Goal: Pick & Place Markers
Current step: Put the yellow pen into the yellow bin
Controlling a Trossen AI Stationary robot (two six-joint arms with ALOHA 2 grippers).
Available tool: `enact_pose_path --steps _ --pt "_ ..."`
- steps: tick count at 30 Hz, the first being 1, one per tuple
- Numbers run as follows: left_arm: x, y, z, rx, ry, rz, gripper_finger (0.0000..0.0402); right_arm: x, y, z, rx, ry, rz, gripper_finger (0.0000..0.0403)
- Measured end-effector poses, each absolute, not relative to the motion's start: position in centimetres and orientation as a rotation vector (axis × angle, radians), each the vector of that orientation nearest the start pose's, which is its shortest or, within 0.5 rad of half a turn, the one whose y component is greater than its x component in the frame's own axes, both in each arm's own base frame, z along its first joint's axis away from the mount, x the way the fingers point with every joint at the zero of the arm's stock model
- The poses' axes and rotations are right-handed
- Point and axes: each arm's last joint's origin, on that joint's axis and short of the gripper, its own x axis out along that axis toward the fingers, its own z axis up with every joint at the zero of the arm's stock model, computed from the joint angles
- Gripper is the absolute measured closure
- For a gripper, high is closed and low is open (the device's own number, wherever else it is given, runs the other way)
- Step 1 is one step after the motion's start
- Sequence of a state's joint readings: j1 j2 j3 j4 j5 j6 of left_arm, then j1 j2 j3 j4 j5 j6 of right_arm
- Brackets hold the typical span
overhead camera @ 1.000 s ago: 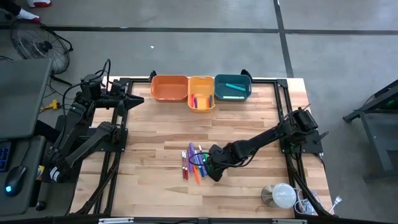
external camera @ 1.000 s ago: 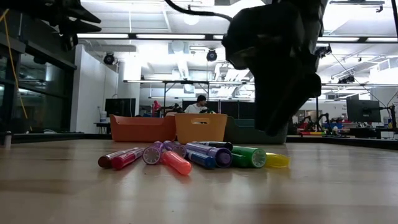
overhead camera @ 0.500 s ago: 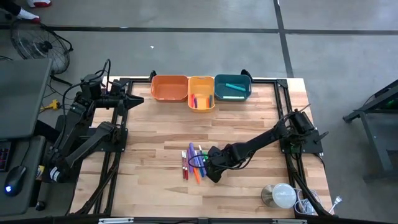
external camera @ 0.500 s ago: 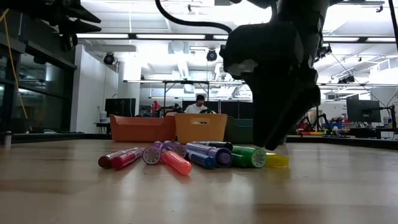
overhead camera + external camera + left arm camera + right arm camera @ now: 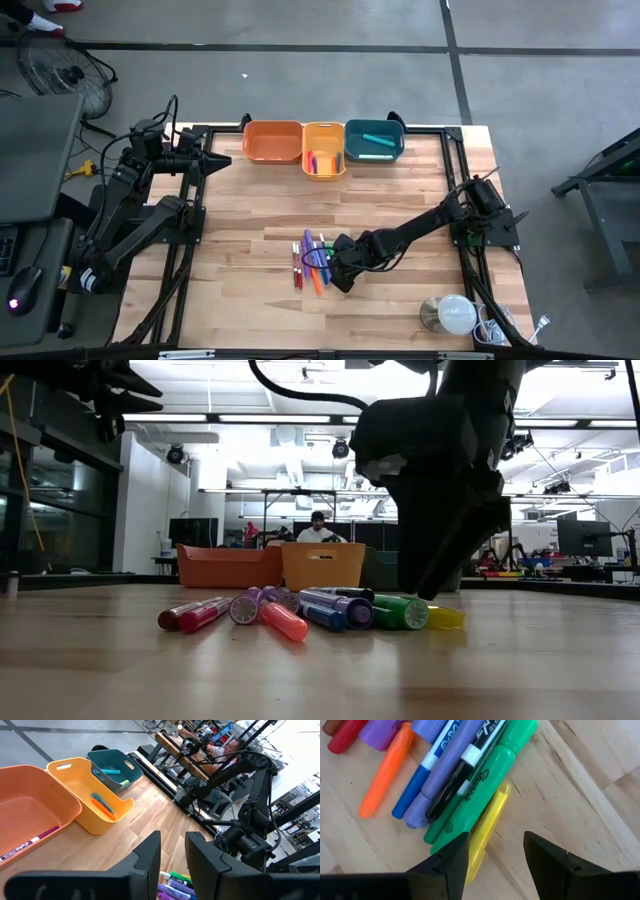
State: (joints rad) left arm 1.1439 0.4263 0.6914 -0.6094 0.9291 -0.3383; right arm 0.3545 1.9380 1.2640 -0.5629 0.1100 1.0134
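Several markers (image 5: 312, 262) lie side by side in a small pile on the table's middle, toward the near edge: red, pink, purple, orange, blue, green and yellow (image 5: 300, 612). My right gripper (image 5: 338, 278) hangs open over the pile's right side, pointing down. In its wrist view the right gripper (image 5: 495, 865) has one finger on either side of the yellow marker (image 5: 487, 827), beside the green marker (image 5: 480, 795), touching neither. My left gripper (image 5: 215, 160) waits raised at the far left, open by a narrow gap (image 5: 172, 862).
Three bins stand in a row at the far edge: orange (image 5: 272, 141), yellow (image 5: 323, 148) and teal (image 5: 373, 139), each holding a marker or more. A white round object (image 5: 450, 314) sits at the near right corner. Bare wood surrounds the pile.
My right gripper has come down a little toward the right side of the marker pile, staying open. The markers have not moved.
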Motion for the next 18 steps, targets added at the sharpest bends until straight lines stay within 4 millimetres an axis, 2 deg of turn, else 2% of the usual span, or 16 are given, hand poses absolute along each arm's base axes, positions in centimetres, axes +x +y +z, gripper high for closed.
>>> enact_pose_path --steps 13,18 --pt "5.44 6.36 30.61 -0.633 0.139 0.242 0.0314 35.29 12.70 15.24 0.591 1.161 -0.421 0.0226" --pt "5.44 6.36 30.61 -0.633 0.139 0.242 0.0314 34.72 12.67 14.37 0.606 1.177 -0.433 0.0226"
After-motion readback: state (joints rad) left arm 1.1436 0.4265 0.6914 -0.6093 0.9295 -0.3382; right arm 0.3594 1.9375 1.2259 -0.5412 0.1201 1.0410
